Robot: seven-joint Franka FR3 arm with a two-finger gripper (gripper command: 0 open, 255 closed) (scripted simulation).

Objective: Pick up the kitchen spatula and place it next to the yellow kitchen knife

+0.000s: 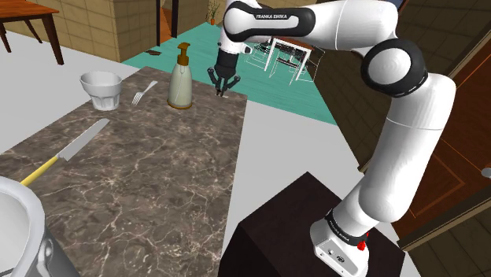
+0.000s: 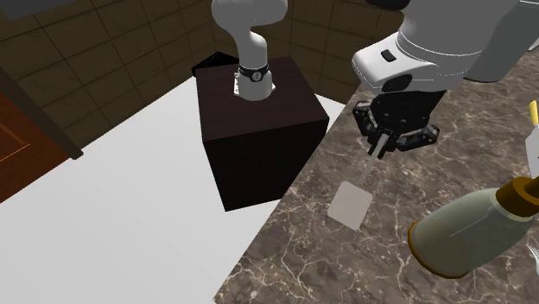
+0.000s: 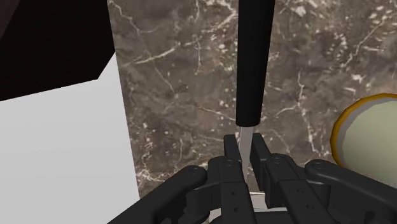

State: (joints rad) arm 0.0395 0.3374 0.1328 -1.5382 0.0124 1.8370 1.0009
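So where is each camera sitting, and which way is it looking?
Shoulder view: beside the dark box stand, looking down over the brown marble counter; shows the white arm reaching away.
Second exterior view: across the counter, facing back toward the stand; shows the arm's base and wrist.
Wrist view: on the hand, looking down at the counter; its black fingers clasp the black-handled spatula.
Shared: the first two both show the cream pump bottle, from opposite sides.

Marble worktop [image 1: 157, 189], white bowl [image 1: 101, 88], fork [image 1: 143, 94], soap bottle [image 1: 180, 79], yellow-handled knife [image 1: 68, 150], black pincer [image 1: 220, 90] hovering just beside the bottle, dark stand [image 1: 299, 228] at lower right
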